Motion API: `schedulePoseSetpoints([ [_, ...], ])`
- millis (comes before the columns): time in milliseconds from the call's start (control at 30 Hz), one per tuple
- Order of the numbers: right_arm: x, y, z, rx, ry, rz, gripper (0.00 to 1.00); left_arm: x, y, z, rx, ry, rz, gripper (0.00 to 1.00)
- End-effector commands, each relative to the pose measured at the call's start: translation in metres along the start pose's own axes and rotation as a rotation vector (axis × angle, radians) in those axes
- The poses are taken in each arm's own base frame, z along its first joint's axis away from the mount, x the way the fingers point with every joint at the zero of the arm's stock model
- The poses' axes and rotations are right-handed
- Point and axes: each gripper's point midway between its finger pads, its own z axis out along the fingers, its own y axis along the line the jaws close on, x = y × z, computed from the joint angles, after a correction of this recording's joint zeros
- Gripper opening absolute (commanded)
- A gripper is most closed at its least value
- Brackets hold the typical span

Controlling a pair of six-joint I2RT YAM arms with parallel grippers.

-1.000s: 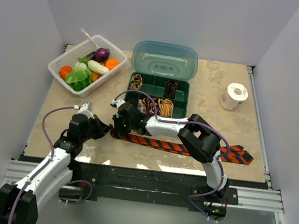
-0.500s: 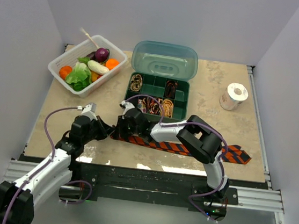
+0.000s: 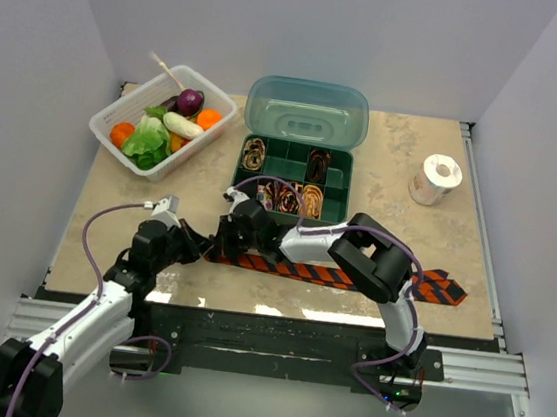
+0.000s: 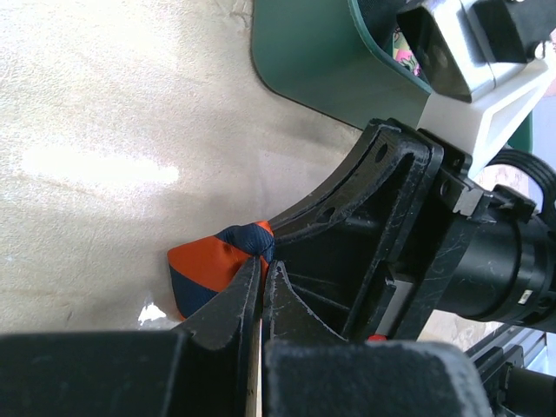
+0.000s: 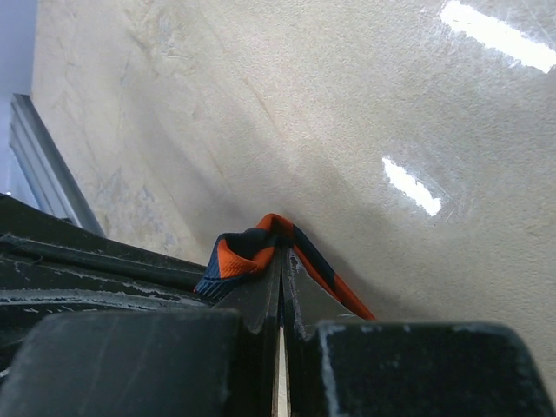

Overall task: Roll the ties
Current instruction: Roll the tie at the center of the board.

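The left fingers (image 4: pixel 254 276) and the right fingers (image 5: pixel 274 276) are both pinched shut on the left end of the orange-and-navy tie (image 3: pixel 297 269). It lies along the near edge of the bench (image 3: pixel 457 229), and the right arm (image 3: pixel 373 262) crosses over it. Just beyond stands the open green compartment box (image 3: pixel 296 160) holding coiled ties (image 3: pixel 310 200). A vegetable basket (image 3: pixel 124 154) sits far left and a white paper roll (image 3: pixel 435 179) far right.

White left arm (image 3: pixel 95 316), white right arm (image 3: pixel 307 240), black joints (image 3: pixel 372 270), purple cables (image 3: pixel 84 242) (thin, looping)

Beige table (image 3: pixel 397 182), plain white walls (image 3: pixel 310 21)
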Motion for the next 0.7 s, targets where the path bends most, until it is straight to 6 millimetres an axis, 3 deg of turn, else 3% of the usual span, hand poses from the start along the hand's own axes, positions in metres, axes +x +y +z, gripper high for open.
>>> schedulePoseSetpoints([
  [0, -0.006, 0.013, -0.002, 0.017, 0.056, -0.102, 0.0, 0.01, -0.001, 0.0, 0.035, 0.017, -0.004, 0.0],
  [233, -0.011, 0.013, -0.008, 0.081, 0.098, -0.169, 0.0, 0.006, -0.002, -0.001, 0.027, 0.005, 0.004, 0.0],
  [267, -0.02, 0.011, -0.009, 0.111, 0.069, -0.183, 0.0, 0.005, -0.001, -0.002, 0.024, -0.002, 0.003, 0.0],
  [500, -0.039, -0.01, -0.036, 0.298, 0.057, -0.272, 0.0, 0.004, 0.0, -0.002, 0.018, -0.01, 0.005, 0.0],
  [667, -0.046, -0.005, -0.052, 0.308, 0.037, -0.283, 0.0, 0.002, -0.005, -0.001, 0.028, -0.002, 0.02, 0.0],
])
